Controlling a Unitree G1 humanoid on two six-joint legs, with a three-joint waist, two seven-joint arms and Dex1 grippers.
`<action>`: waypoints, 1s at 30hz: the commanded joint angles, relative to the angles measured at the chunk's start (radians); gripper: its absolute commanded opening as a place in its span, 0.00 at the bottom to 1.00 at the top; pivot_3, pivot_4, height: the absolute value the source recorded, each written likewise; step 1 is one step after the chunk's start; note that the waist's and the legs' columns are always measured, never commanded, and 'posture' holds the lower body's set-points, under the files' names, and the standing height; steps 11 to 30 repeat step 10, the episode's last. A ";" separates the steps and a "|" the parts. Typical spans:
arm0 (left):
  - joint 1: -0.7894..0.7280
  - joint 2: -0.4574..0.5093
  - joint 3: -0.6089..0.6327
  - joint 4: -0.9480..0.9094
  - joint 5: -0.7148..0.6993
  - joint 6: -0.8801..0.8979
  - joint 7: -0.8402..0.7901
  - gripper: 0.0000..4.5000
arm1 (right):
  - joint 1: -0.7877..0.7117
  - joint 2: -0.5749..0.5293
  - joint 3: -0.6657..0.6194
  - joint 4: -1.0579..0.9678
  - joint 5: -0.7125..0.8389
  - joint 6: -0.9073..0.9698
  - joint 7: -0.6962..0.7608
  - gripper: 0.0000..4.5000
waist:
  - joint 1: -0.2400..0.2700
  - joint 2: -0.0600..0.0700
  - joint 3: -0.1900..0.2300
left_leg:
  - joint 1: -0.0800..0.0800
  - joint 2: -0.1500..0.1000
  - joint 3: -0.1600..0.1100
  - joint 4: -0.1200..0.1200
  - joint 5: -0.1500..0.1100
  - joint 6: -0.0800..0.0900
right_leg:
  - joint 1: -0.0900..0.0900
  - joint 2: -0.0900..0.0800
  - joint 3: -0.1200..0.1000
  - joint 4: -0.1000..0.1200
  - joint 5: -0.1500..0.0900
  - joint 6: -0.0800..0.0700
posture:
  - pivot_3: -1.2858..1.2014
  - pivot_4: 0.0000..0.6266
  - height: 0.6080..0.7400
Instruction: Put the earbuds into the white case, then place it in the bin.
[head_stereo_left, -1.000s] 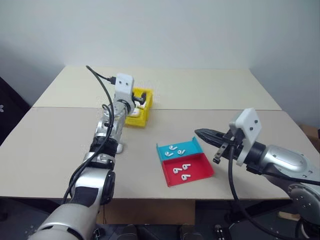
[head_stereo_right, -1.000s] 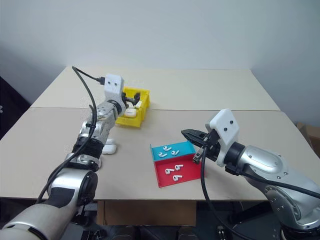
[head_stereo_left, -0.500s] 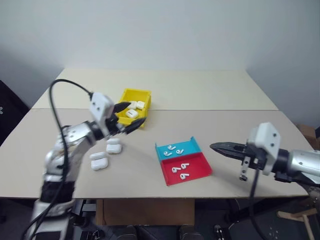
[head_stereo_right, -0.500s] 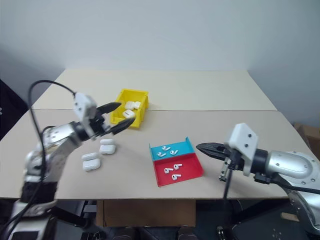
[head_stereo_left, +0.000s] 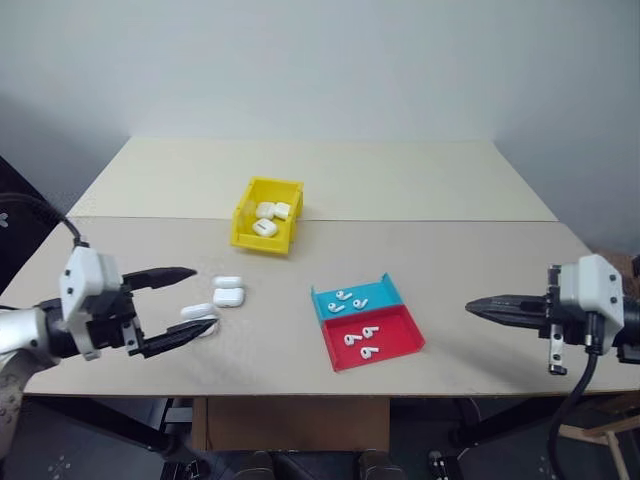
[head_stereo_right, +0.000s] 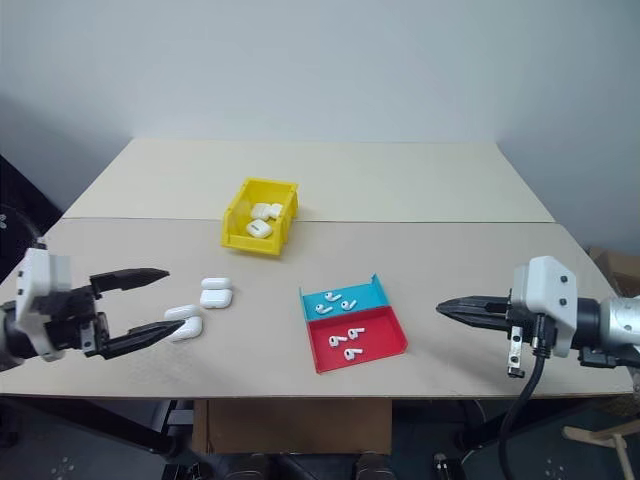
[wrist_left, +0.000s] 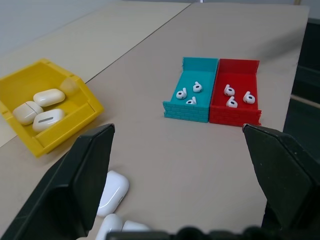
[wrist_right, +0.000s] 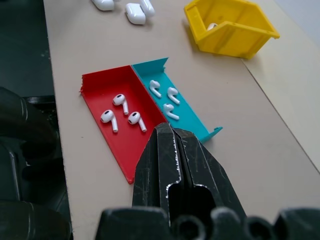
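The left gripper (head_stereo_left: 178, 309) hangs over the near left part of the table (head_stereo_left: 420, 180) with its two black fingers spread wide and nothing between them, pointing level toward the middle. Just beyond its fingertips lie three white cases on the bare tabletop: two (head_stereo_left: 229, 292) close together and one (head_stereo_left: 198, 312) nearer the lower finger, which looks close to it, though I cannot tell whether they touch. The bin (head_stereo_left: 267, 213), yellow and standing further back near the seam between the two tabletops, holds three more white cases (wrist_left: 41, 106) (all lying closed, as the left wrist view shows). The earbuds (wrist_right: 122, 110) rest in two shallow trays set side by side in the middle of the table, three in the blue tray (head_stereo_left: 372, 296) and three in the red tray (head_stereo_left: 395, 335) nearer the front edge. The right gripper (head_stereo_left: 492, 306) floats at the right, well apart from the trays, its fingers pressed together into one point and carrying nothing.
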 joint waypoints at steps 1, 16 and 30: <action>0.022 0.018 0.057 -0.055 -0.031 0.014 0.015 0.99 | -0.034 -0.015 -0.020 0.001 -0.003 -0.021 0.005 0.00 | 0.001 0.000 0.000 | 0.000 0.000 0.000 0.000 0.000 0.000 | 0.000 0.000 0.000 0.000 0.000 0.000 | 0.52 0.24 1.00; 0.051 0.051 0.080 -0.048 -0.085 0.049 -0.015 0.99 | -0.063 -0.013 0.006 0.006 -0.025 -0.020 0.010 0.00 | 0.000 0.000 0.000 | 0.000 0.000 0.001 0.000 0.000 0.000 | -0.001 0.000 0.001 0.000 0.000 0.000 | 0.52 0.24 1.00; 0.051 0.051 0.080 -0.048 -0.085 0.049 -0.015 0.99 | -0.063 -0.013 0.006 0.006 -0.025 -0.020 0.010 0.00 | 0.000 0.000 0.000 | 0.000 0.000 0.001 0.000 0.000 0.000 | -0.001 0.000 0.001 0.000 0.000 0.000 | 0.52 0.24 1.00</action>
